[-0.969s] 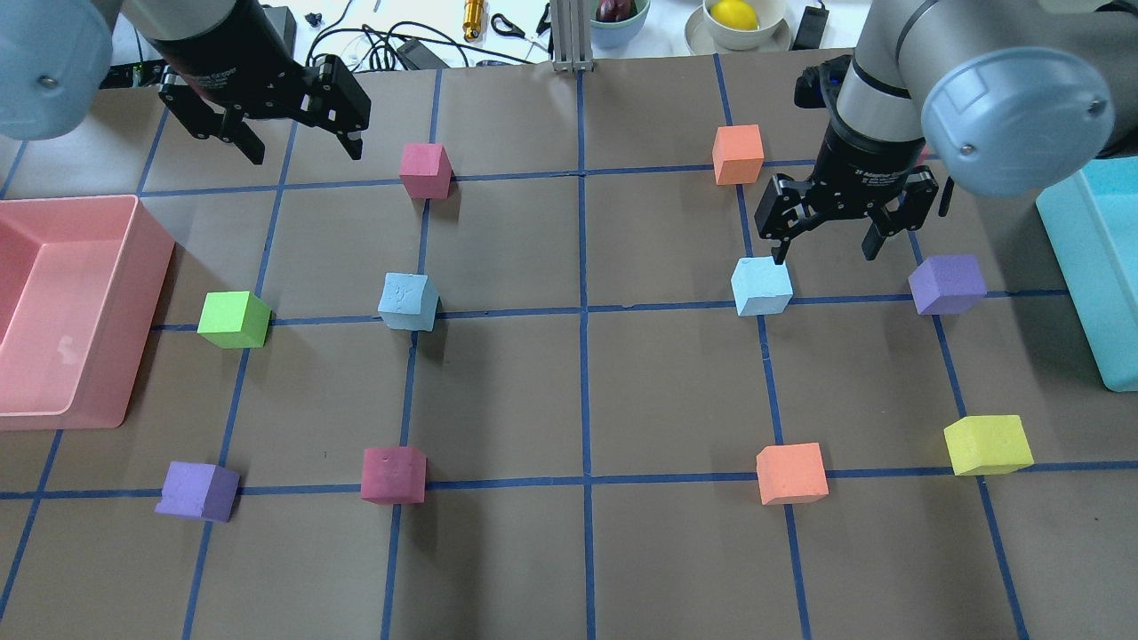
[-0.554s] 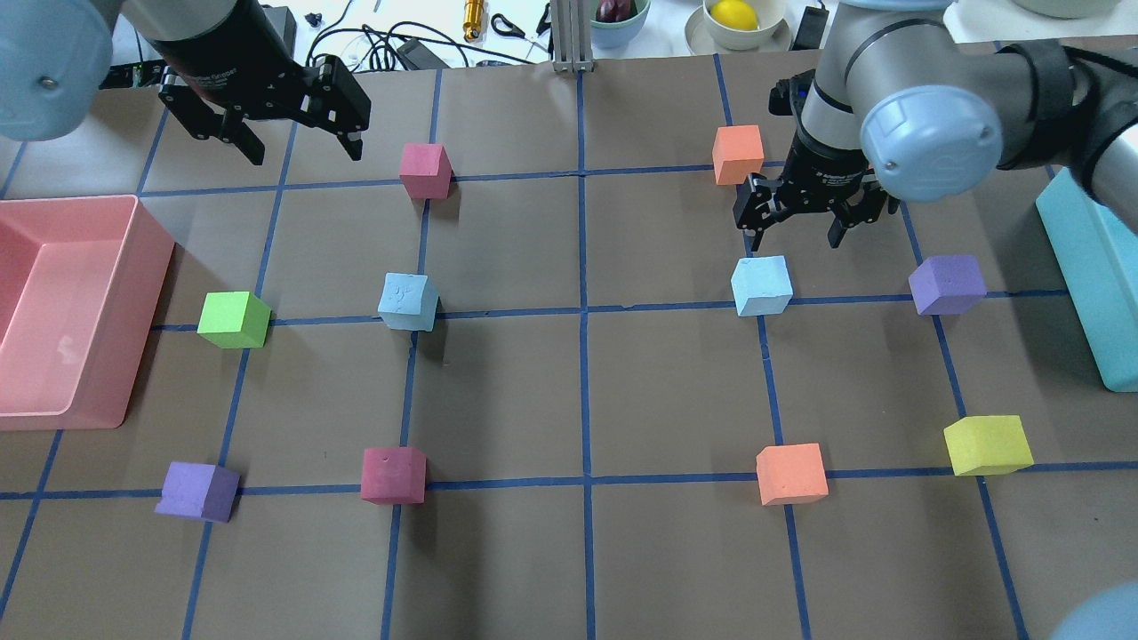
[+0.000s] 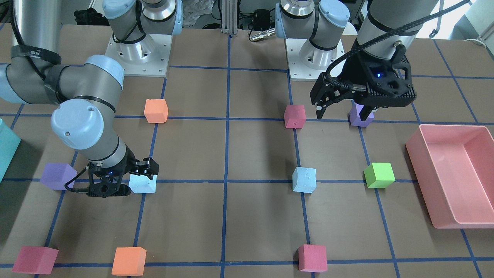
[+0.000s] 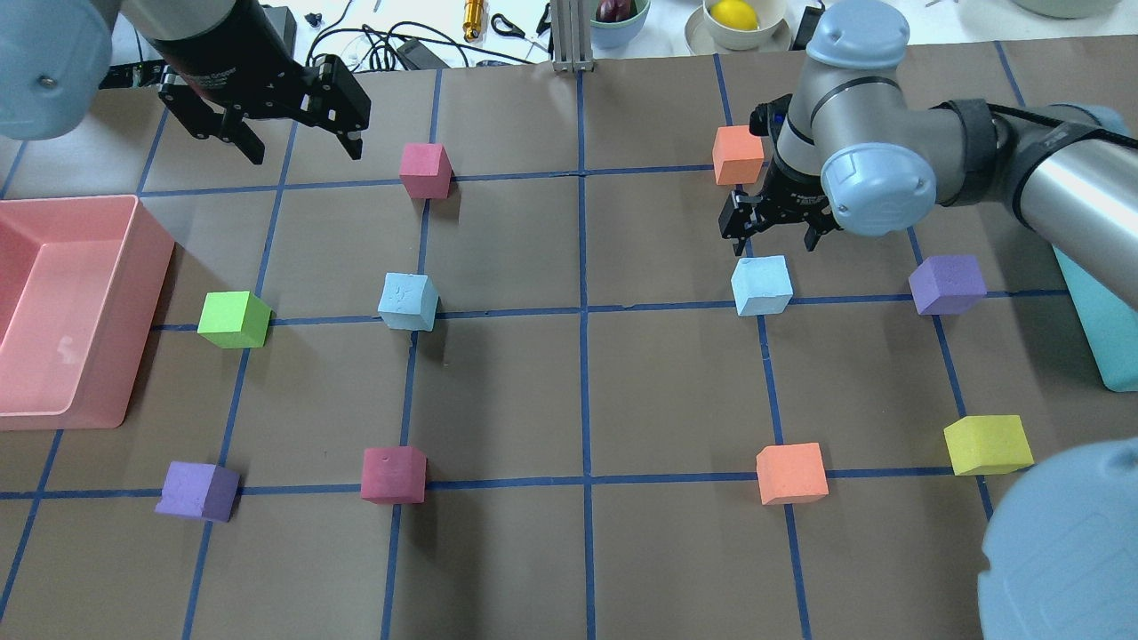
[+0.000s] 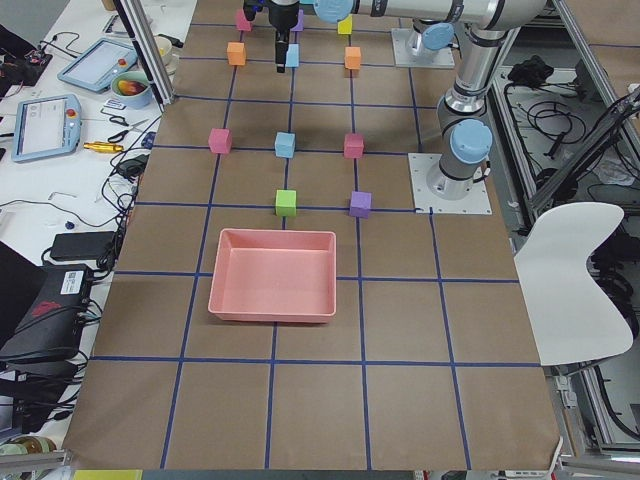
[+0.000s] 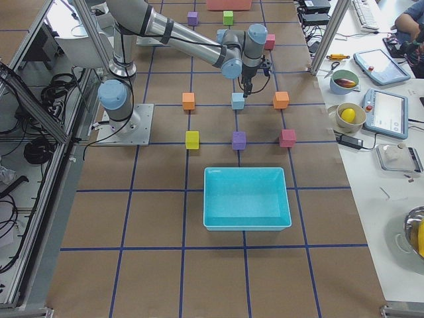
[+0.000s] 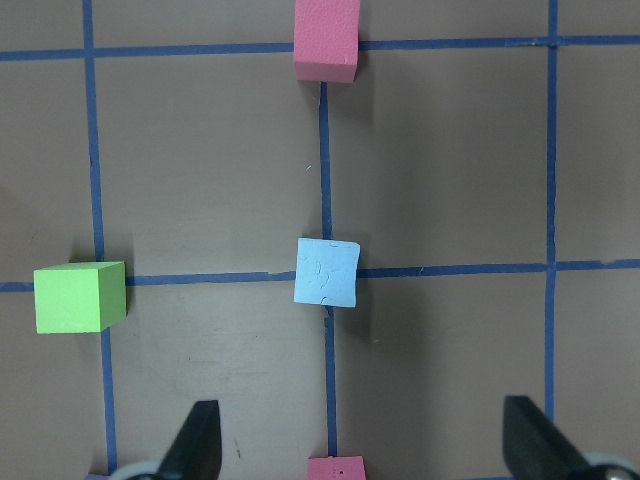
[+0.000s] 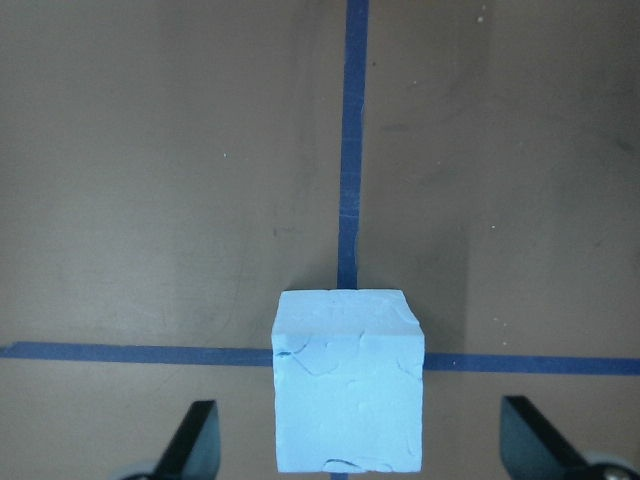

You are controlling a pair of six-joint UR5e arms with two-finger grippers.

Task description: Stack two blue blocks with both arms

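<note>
My right gripper (image 4: 773, 236) hangs near one blue block (image 4: 761, 284), fingers spread wide; the wrist view frames the block between them on a tape crossing (image 4: 758, 305). My left gripper (image 4: 304, 151) is also spread, well apart from the other blue block (image 4: 408, 301).

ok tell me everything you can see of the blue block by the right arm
The blue block is a pale sky-blue foam cube with pitted, scuffed faces. It sits flat on the table, on a crossing of blue tape lines. The right end effector hangs open close over it, not gripping it.
</note>
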